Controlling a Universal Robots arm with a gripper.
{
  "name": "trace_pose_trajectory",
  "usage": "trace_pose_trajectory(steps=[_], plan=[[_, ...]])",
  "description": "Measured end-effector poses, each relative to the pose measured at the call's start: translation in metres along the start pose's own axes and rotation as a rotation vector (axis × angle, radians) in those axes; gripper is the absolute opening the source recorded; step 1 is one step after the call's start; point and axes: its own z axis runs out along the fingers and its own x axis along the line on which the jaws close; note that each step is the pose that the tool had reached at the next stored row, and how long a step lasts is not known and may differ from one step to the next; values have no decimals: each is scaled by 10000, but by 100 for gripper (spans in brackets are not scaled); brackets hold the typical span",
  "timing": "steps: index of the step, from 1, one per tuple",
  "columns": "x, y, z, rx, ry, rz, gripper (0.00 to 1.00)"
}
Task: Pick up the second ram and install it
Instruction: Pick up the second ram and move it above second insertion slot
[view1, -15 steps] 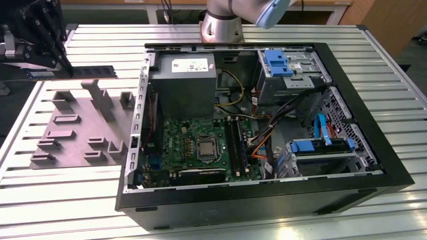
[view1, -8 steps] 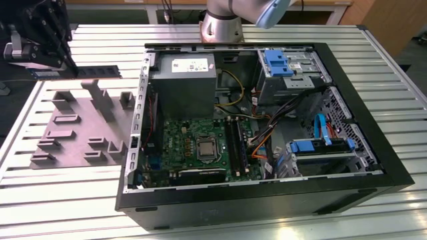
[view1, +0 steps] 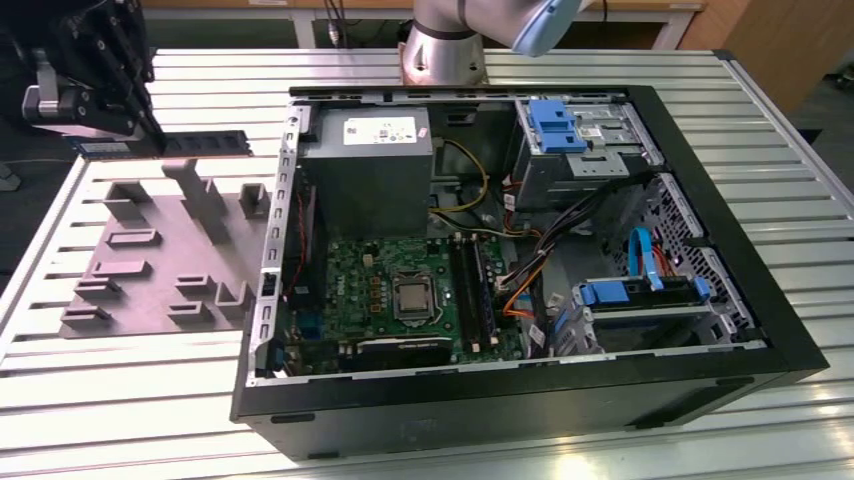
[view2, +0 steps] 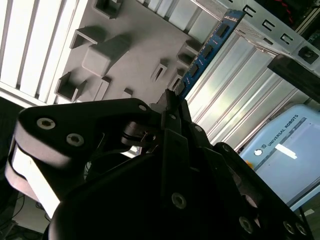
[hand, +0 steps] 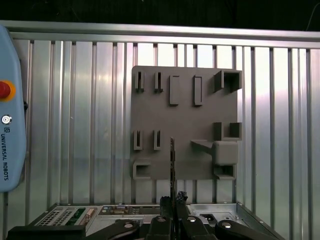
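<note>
Second wrist view is being crossed by the ram (view2: 206, 50), a thin blue board with dark chips, being clamped by the gripper (view2: 172, 101) pointing down above the grey holder (view2: 140, 35), beside the case (view2: 270, 31).

You can't see the gripped end of the second ram (view2: 207, 50): the pincer (view2: 172, 102) hides it. In the exterior view, the picture's edges cut off the pincer's body and the arm (view1: 447, 45).
</note>
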Motion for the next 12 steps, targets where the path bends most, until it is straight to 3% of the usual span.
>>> trace_pose_trajectory(steps=[12], plan=[[-1,-184,-4,-7,0,1,14]])
